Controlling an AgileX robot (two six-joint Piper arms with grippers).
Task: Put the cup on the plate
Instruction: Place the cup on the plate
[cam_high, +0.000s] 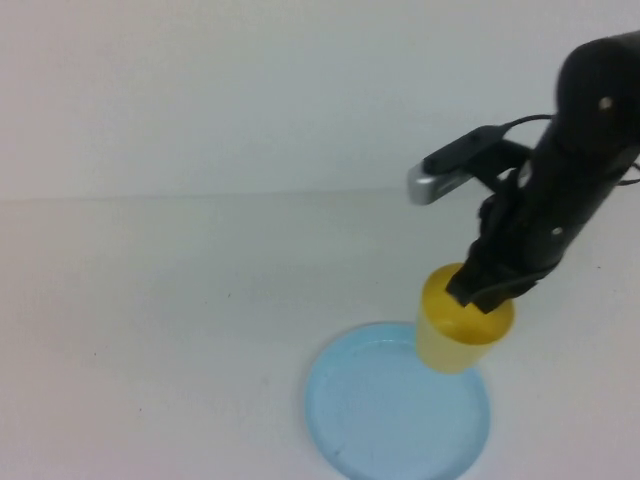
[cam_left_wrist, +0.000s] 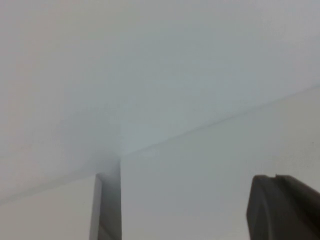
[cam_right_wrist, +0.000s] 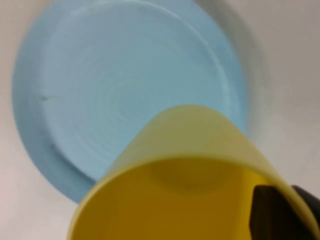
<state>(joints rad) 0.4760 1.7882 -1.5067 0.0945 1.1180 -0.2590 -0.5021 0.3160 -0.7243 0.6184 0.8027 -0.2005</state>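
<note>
The yellow cup (cam_high: 455, 340) hangs tilted over the far right part of the light-blue plate (cam_high: 390, 410), near the table's front. My right gripper (cam_high: 485, 290) reaches down from the right and is shut on the cup's rim. In the right wrist view one dark finger (cam_right_wrist: 270, 212) sits inside the cup (cam_right_wrist: 175, 150) and the other outside its wall, with the plate (cam_right_wrist: 125, 75) beneath. Whether the cup's base touches the plate I cannot tell. My left gripper (cam_left_wrist: 277, 182) is absent from the high view. In the left wrist view it is shut on nothing.
The white table (cam_high: 150, 320) runs back to a white wall (cam_high: 250, 90). The left wrist view faces a pale wall with a vertical seam (cam_left_wrist: 120, 200).
</note>
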